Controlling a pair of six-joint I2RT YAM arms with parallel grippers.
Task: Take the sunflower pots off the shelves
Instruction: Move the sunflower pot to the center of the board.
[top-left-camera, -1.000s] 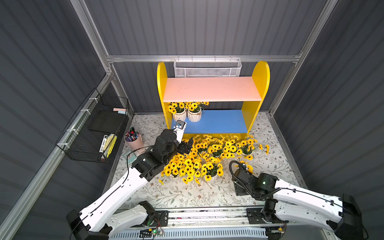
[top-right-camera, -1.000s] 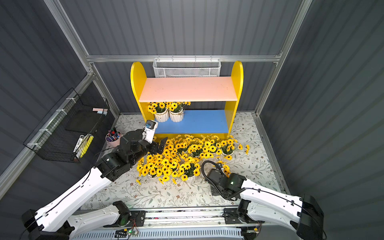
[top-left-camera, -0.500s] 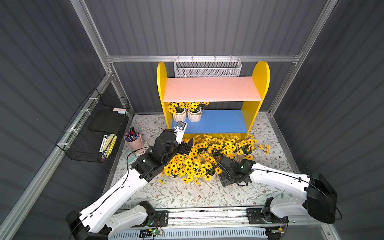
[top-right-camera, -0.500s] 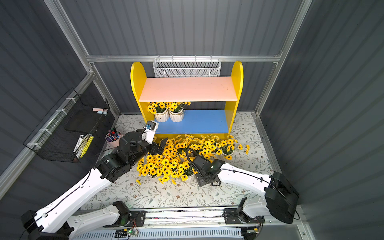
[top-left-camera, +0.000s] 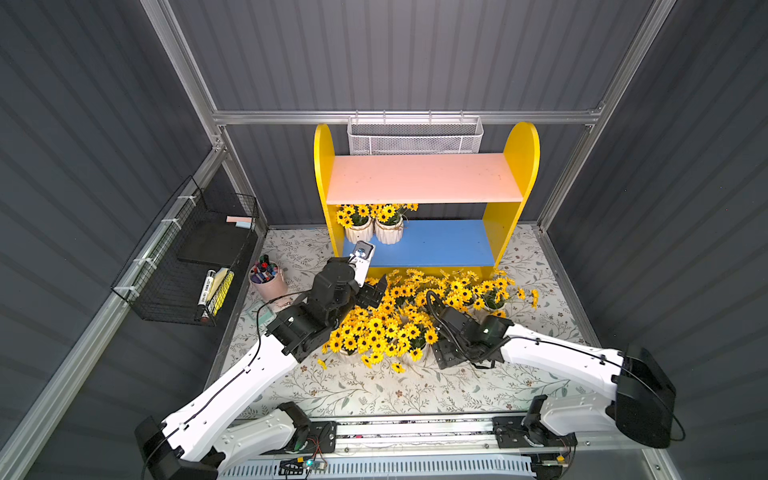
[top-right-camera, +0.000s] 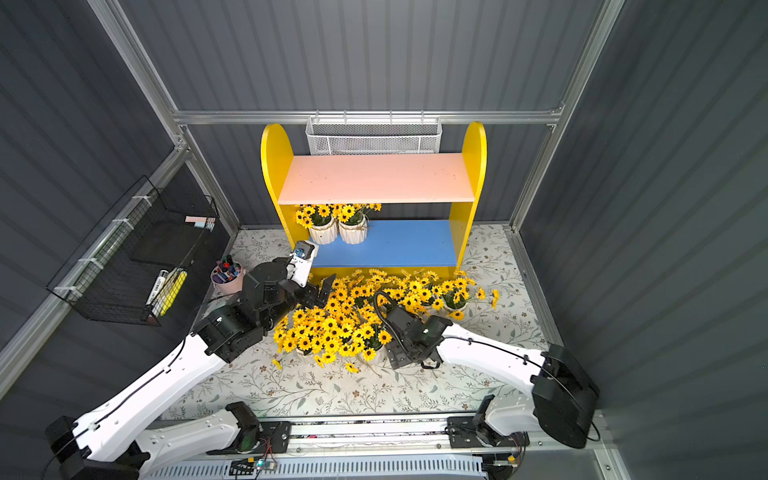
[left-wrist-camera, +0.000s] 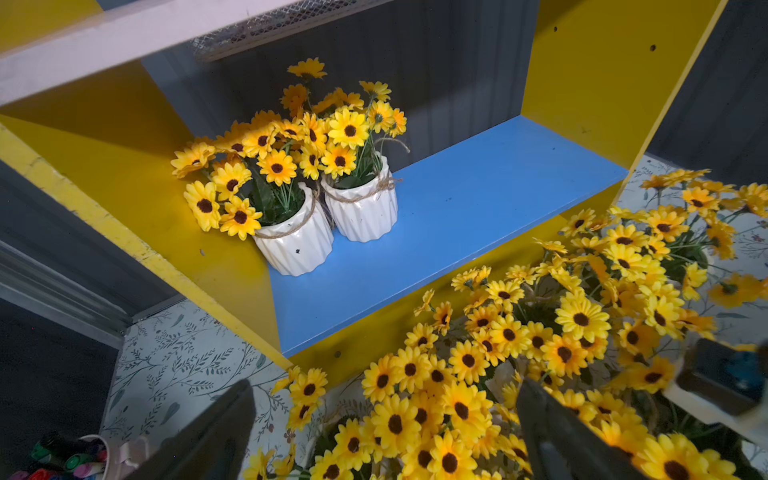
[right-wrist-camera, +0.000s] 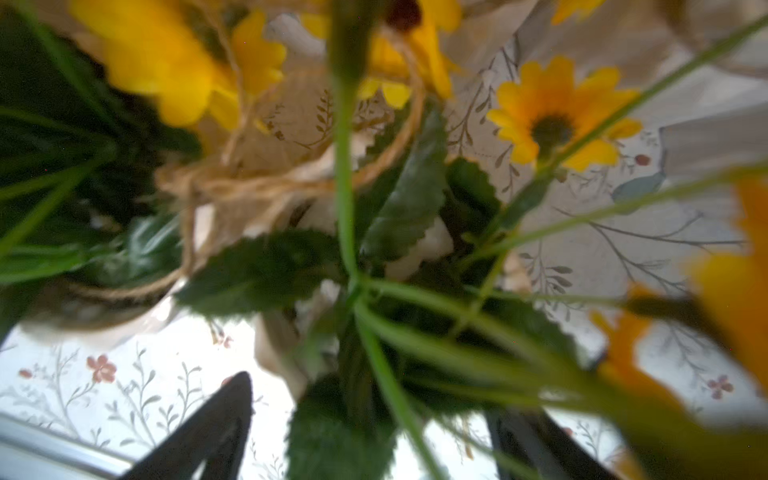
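Note:
The yellow shelves (top-left-camera: 424, 178) stand at the back. Two sunflower pots (top-left-camera: 358, 227) (top-left-camera: 389, 227) sit side by side at the left end of the blue lower board (left-wrist-camera: 478, 195); the pink upper board is bare. Several more sunflower pots (top-left-camera: 386, 328) crowd the floor mat in front. My left gripper (top-left-camera: 374, 291) hangs open over the cluster's back left edge, below the two shelved pots (left-wrist-camera: 295, 245) (left-wrist-camera: 363, 216). My right gripper (top-left-camera: 434, 336) is pushed into the cluster's near right side, jaws wide; blurred stems and leaves (right-wrist-camera: 353, 291) lie between them, nothing gripped.
A pink cup of markers (top-left-camera: 268, 280) stands left of the left arm. A black wire rack (top-left-camera: 191, 257) hangs on the left wall and a white mesh basket (top-left-camera: 415, 139) behind the shelves. Floral mat (top-left-camera: 374, 390) covers the floor up to the front rail.
My right arm has swung from the front right into the floor cluster's near right edge, and its jaws have widened. The left arm has barely moved.

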